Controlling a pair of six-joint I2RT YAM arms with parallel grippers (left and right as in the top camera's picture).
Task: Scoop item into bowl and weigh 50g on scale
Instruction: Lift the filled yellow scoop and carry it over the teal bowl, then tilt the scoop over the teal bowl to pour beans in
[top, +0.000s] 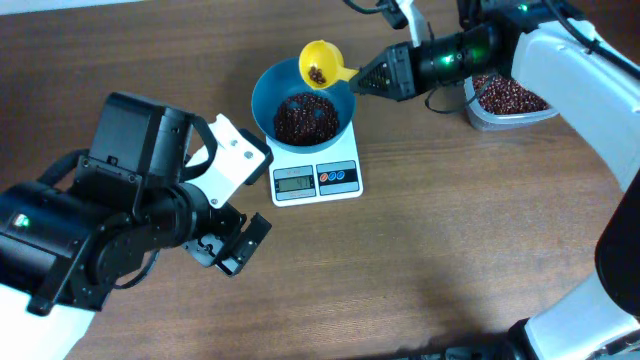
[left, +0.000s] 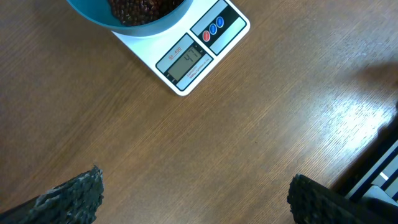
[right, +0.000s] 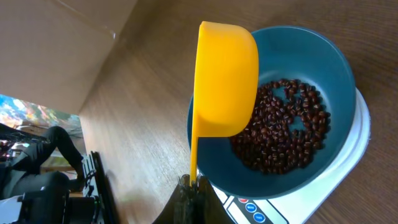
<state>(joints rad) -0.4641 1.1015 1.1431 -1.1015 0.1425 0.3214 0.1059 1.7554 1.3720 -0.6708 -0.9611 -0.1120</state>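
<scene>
Beans (top: 305, 118): main pile lies in the teal bowl (top: 262, 98), which sits on the white scale (top: 315, 181) at table (top: 450, 230) centre; a few more lie in the yellow scoop (top: 320, 62), and a further lot fills the clear tub (top: 500, 121) at the far right. Right gripper (top: 358, 77): fingers pinched narrow on the scoop's handle, holding the cup above the bowl's far rim, beside and above the pile without touching it. Left gripper (top: 232, 248): fingers (left: 69, 198) spread wide, holding nothing, over bare wood near the scale's front and well apart from the beans. Hidden or unclear: the right wrist view shows only the scoop's underside (right: 227, 78), so its contents are concealed there; the bowl covers the scale's rear; the right arm overlaps part of the tub; the display (left: 185, 62) is lit, but its digits are not reliably legible.
</scene>
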